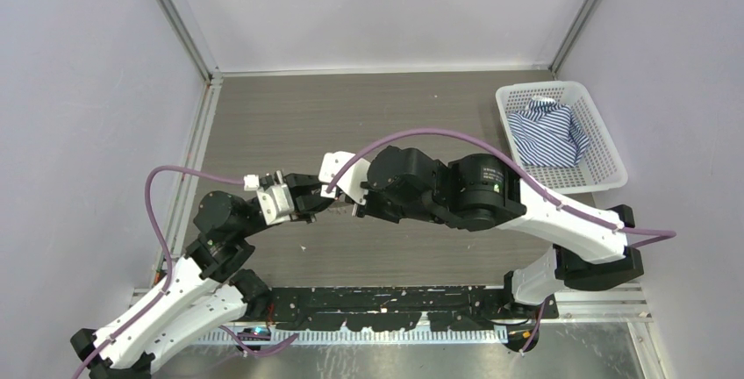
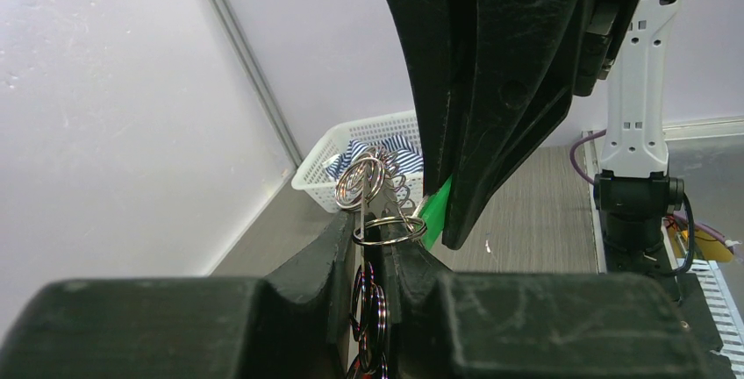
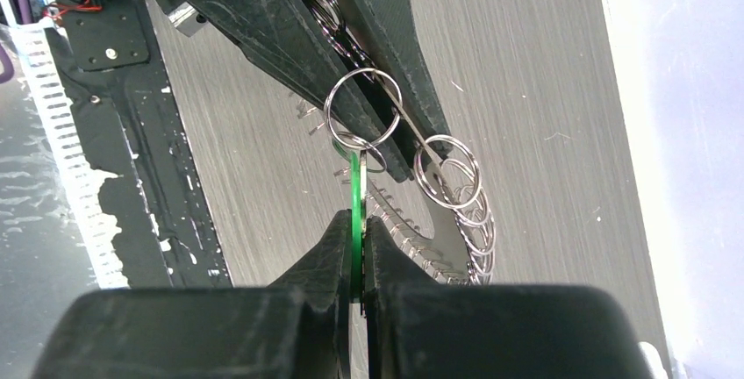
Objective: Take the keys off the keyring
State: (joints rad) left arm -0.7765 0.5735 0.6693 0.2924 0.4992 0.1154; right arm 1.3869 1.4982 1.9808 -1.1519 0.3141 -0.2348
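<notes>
Both pincers meet above the table [image 1: 395, 116]. The left pincer [image 2: 373, 235], nearly closed, pinches the keyring [image 3: 328, 109]; the right pincer [image 3: 358, 221] is clamped on the green key [image 3: 354, 193], not yet off it. An off-axis pull could wrench the keyring loose, dropping the remaining keys [image 3: 412, 243].

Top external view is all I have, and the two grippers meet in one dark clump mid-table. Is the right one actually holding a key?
Observer: Yes. The right wrist view shows the right gripper shut on the green key, pinched edge-on between its fingers.
Operator: And the left one?
Observer: The left gripper is closed on a wire ring, which sits in the slot between its fingers.
Operator: Is the green key off that ring?
Observer: Not yet. Its top end appears threaded on the ring, and silvery wire rings hang fanned out just beside it.
</notes>
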